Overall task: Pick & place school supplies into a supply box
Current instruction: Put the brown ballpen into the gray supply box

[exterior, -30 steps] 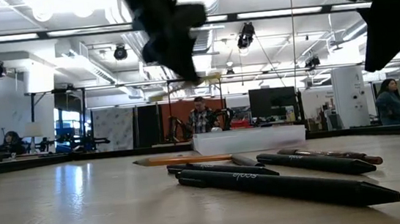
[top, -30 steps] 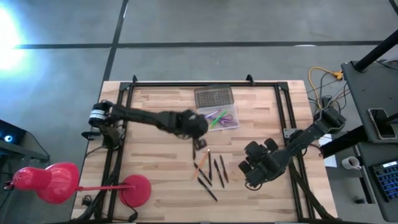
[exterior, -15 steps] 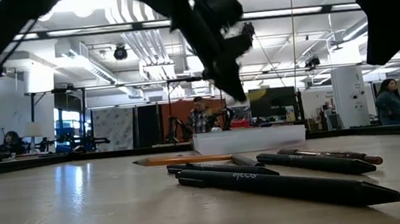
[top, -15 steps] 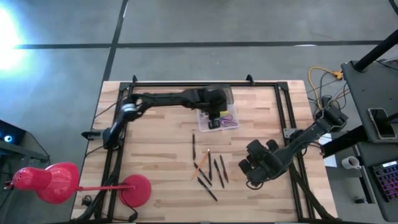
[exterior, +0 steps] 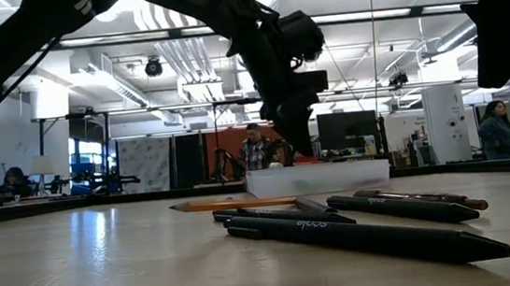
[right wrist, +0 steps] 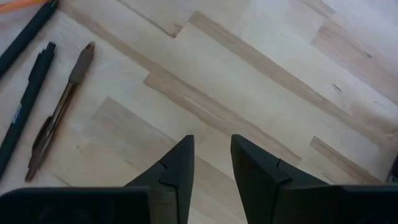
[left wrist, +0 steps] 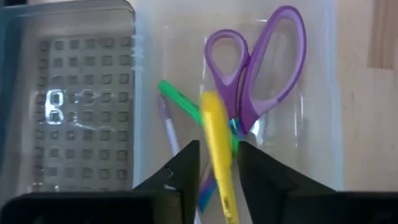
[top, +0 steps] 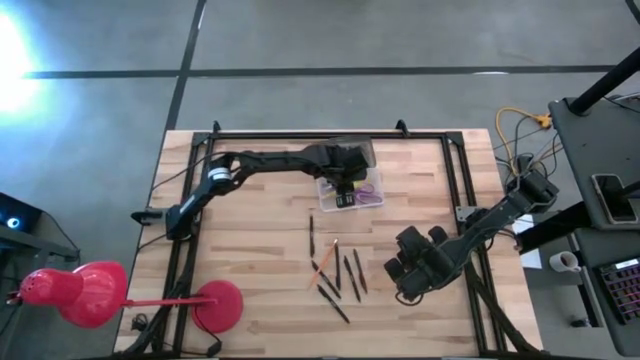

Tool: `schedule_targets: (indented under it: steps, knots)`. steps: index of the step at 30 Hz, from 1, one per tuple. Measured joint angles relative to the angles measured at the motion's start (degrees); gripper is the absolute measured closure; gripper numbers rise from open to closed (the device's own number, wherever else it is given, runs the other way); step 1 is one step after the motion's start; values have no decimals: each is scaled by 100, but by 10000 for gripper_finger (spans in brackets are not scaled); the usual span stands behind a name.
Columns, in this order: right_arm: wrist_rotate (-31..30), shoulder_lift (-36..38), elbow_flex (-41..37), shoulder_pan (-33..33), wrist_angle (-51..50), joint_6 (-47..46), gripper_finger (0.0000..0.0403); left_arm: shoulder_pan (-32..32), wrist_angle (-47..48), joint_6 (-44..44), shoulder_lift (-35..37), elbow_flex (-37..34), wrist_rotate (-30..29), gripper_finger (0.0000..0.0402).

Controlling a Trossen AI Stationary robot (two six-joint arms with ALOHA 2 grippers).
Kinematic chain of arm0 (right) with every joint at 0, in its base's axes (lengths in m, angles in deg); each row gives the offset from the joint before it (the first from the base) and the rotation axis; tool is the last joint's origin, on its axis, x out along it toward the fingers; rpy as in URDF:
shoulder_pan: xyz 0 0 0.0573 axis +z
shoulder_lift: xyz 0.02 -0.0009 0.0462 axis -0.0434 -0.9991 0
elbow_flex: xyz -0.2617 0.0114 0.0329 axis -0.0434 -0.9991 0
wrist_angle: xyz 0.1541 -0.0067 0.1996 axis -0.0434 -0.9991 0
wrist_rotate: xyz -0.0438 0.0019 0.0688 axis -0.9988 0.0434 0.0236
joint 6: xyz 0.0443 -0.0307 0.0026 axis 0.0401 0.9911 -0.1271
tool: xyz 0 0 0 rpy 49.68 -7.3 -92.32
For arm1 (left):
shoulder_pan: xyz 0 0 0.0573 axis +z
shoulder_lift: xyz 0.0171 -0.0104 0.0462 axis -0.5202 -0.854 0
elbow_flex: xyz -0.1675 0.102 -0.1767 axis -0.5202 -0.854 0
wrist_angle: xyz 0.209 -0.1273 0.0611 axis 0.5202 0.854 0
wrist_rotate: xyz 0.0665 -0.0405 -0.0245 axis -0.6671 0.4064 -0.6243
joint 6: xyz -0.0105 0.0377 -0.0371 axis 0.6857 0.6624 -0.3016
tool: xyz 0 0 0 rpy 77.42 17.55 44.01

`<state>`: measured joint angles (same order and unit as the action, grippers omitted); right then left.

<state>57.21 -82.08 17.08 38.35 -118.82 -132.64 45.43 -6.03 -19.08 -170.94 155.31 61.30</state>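
Observation:
The clear supply box (top: 352,186) lies open at the table's far middle, with its grey ribbed lid (left wrist: 74,112) folded back. Purple-handled scissors (left wrist: 261,74) and a green pen (left wrist: 177,99) lie inside. My left gripper (top: 343,193) hangs over the box, opening around a yellow pen (left wrist: 216,143). Several dark pens and an orange pencil (top: 338,270) lie flat on the table's middle; they also show in the low view (exterior: 357,232). My right gripper (top: 403,272) hovers to the right of them, empty, with a narrow gap between its fingers (right wrist: 180,162). My left gripper has the yellow pen's barrel (left wrist: 219,163) between its two fingers. The fingers point down from above, and the pen runs along them. The pen is clear of the table, over the box and the scissors' blades. It looks blurred.
A red desk lamp (top: 90,295) stands at the table's near left corner. Black metal rails (top: 190,220) frame the tabletop. Bare wood lies under my right gripper (right wrist: 261,81). People (exterior: 498,129) show in the room beyond the table.
My left gripper has gone from above the loose pens at the table's middle toward the far edge. It now hangs over the open box with the yellow pen between its fingers. The loose pens have stayed in place.

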Motion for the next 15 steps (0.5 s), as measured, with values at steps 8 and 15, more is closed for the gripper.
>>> schedule_targets:
  steps: [8, 15]
  knots:
    - [-1, -10, 0, -38, 490, 1026, 293, -13, 261, -275, 586, -4, -46, 269]
    - [-1, -10, -223, -313, 1488, 1958, 296, -500, 427, -941, 1329, -121, -41, 267]
